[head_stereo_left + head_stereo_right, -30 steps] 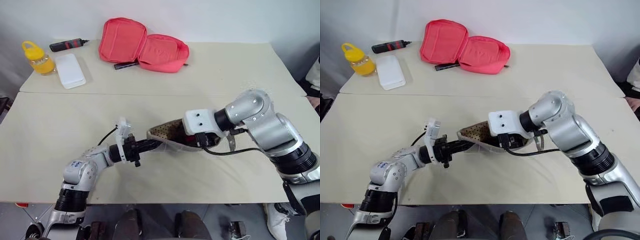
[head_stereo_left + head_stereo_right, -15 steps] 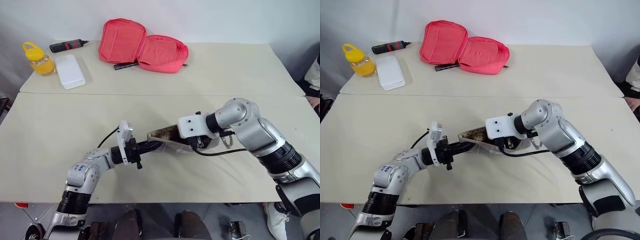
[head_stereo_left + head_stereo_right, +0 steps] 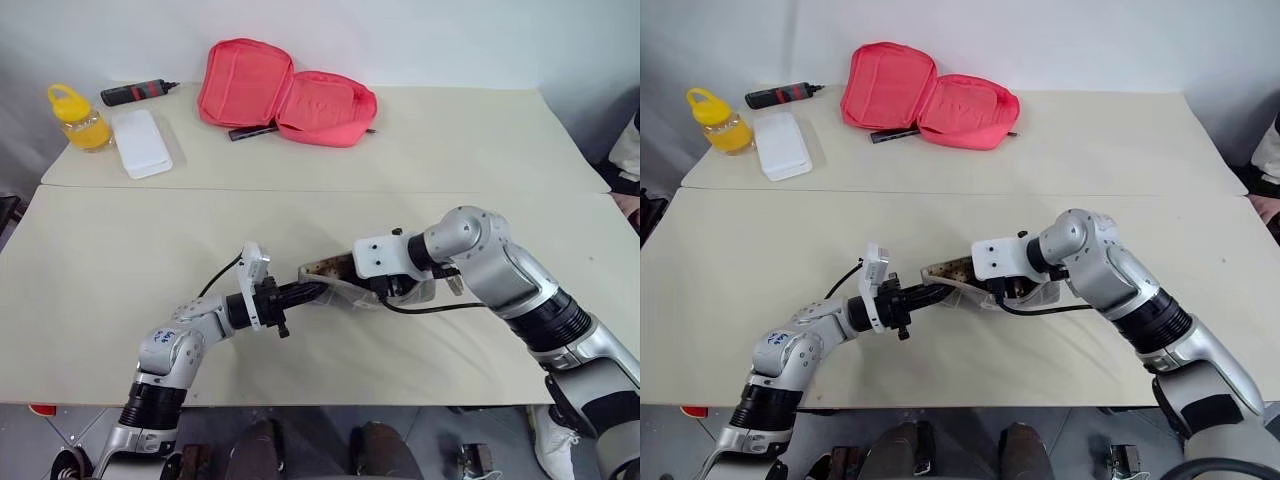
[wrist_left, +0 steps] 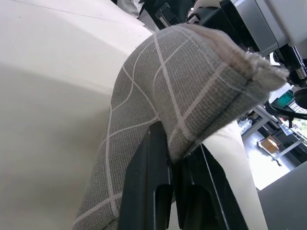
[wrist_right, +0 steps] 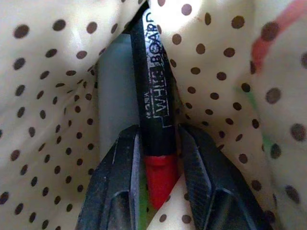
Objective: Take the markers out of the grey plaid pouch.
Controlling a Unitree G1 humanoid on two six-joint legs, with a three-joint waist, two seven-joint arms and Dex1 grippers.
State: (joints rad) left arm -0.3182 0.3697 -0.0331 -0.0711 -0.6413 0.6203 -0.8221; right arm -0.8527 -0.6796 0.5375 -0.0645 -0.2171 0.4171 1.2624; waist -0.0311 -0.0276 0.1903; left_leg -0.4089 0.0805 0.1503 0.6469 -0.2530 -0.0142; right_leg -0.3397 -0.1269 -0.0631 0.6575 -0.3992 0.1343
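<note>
Reaching into the open mouth of the grey plaid pouch (image 3: 335, 290), the right gripper (image 5: 160, 184) has its two black fingers (image 5: 117, 191) pressed against either side of a dark whiteboard marker (image 5: 152, 100), right at the join between the black barrel and its red end. The marker's long axis runs straight away from the gripper, deeper into the pouch, so the coming pull will likely have to go back along that same line, out through the mouth (a sideways tug would probably snag the lining). A grey, flat-sided shape lies just beside the marker, touching it; I cannot tell what it is.

Both arms meet just below the middle of the head-camera frame, on the pale table (image 3: 120, 260). The left gripper (image 4: 175, 191) comes in from the lower left with its fingers pinched shut on a fold of the pouch's outer fabric, holding it steady. The right arm is the one at the opening, so it is the nearer hand for the extraction.

The pouch is soft woven cloth, grey with thin white grid lines outside, cream with brown dots inside, and it creases loosely around the gripper. The marker is smooth, hard and slim, with white lettering on its barrel. A faint red and green tint shows through the lining at one edge, perhaps another item.
</note>
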